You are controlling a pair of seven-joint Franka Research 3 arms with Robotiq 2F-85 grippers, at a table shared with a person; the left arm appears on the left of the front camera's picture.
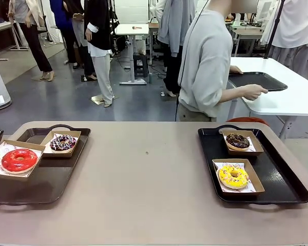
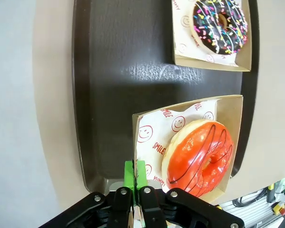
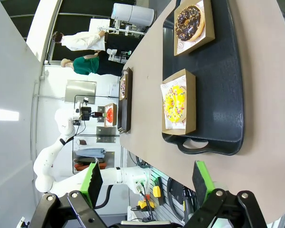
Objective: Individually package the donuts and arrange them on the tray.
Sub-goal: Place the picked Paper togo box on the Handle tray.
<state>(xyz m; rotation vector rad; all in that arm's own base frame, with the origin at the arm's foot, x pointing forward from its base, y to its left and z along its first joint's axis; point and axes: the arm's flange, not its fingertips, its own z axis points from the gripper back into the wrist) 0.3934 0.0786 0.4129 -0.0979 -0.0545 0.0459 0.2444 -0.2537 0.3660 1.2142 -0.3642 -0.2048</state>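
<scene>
A beige table [image 1: 143, 195] carries two dark trays. On the left tray [image 1: 51, 179] sits the sprinkled chocolate donut, and above the tray hangs the red donut [image 1: 19, 160], each in a paper box. The left gripper [image 2: 134, 187], pressed together, pinches the red donut's box edge. The right tray [image 1: 282, 179] holds the dark chocolate donut [image 1: 237, 140] and yellow donut [image 1: 233, 176]. The right gripper [image 3: 147, 178] hangs spread beyond the right tray. Behind the table, a person [image 1: 208, 66] stands on grey floor.

Glossy red donut [image 1: 19, 159] with dark stripes, yellow sprinkled donut [image 1: 233, 176], two chocolate donuts [image 1: 63, 142], black trays [image 1: 277, 169], tan table [image 1: 143, 179].
</scene>
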